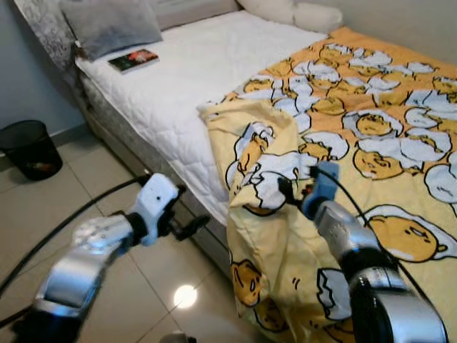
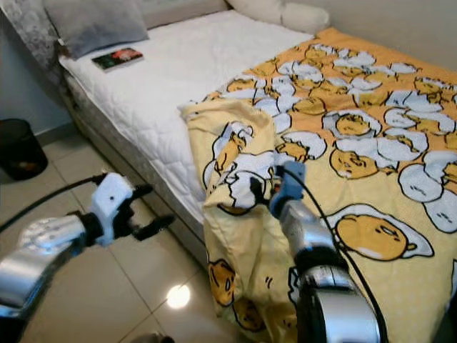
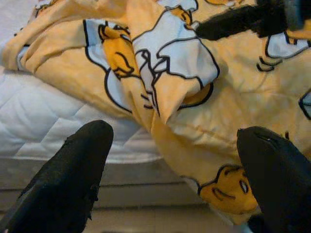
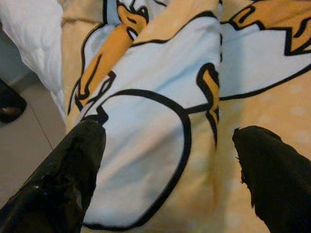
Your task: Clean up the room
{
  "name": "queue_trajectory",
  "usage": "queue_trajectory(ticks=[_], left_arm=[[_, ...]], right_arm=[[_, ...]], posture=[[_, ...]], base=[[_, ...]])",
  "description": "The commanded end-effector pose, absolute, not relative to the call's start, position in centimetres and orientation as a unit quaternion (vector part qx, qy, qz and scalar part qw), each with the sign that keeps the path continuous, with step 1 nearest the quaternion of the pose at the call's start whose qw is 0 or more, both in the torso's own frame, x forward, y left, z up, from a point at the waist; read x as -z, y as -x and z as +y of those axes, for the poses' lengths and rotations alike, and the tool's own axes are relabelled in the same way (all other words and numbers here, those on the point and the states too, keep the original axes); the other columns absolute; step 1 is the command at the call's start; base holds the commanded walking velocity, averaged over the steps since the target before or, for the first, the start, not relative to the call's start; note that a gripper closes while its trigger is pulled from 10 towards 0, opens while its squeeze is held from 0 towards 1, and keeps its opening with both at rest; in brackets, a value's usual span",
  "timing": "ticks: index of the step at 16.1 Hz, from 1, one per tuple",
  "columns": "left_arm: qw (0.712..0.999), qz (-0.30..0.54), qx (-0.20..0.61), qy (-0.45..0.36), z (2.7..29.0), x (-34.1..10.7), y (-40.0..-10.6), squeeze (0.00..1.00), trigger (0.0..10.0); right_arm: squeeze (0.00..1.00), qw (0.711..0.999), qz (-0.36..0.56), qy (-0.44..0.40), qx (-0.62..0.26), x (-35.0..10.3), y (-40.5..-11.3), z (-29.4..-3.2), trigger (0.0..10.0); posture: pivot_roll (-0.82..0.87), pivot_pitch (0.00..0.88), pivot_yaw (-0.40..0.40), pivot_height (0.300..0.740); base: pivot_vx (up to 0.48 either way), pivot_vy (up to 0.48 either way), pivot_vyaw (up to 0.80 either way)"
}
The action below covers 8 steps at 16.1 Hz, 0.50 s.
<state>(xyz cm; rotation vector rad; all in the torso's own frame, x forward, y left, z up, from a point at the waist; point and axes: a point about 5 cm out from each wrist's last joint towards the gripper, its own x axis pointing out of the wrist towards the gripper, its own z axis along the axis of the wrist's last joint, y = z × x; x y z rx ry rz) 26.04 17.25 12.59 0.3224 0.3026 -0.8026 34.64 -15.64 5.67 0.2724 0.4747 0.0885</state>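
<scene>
A yellow blanket with an egg cartoon print covers the right part of the bed and is bunched in a fold at the bed's near edge, hanging to the floor. My right gripper is open, its fingers right at the bunched fold with cloth between them but not pinched. My left gripper is open too, held over the floor just left of the hanging blanket, apart from it.
The bare white mattress lies to the left, with a book and a grey pillow near its head. A black waste bin stands on the tiled floor at far left. A black cable runs along my left arm.
</scene>
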Motion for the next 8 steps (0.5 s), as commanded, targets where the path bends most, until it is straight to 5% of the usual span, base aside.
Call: queue_trajectory(ticks=[1, 2, 8], left_arm=[[0.894, 0.147, 0.394, -0.155, 17.3, -12.9, -25.8, 0.43, 10.0], [0.891, 0.152, 0.398, -0.156, 17.4, -12.9, -25.5, 0.43, 10.0], [0.882, 0.169, 0.411, -0.156, 17.6, -13.3, -23.8, 0.43, 10.0]], right_arm=[[1.0, 0.965, 0.228, -0.123, -0.031, -6.0, -35.0, -15.9, 10.0], [0.0, 0.967, 0.231, -0.109, -0.013, -5.8, -35.1, -16.0, 10.0], [0.0, 0.962, 0.26, -0.067, 0.05, -4.2, -34.2, -16.6, 10.0]], posture=[[0.1, 0.0, 0.024, 0.74], [0.1, 0.0, 0.025, 0.74], [0.14, 0.052, 0.009, 0.74]], base=[[0.0, 0.0, 0.0], [0.0, 0.0, 0.0], [0.0, 0.0, 0.0]])
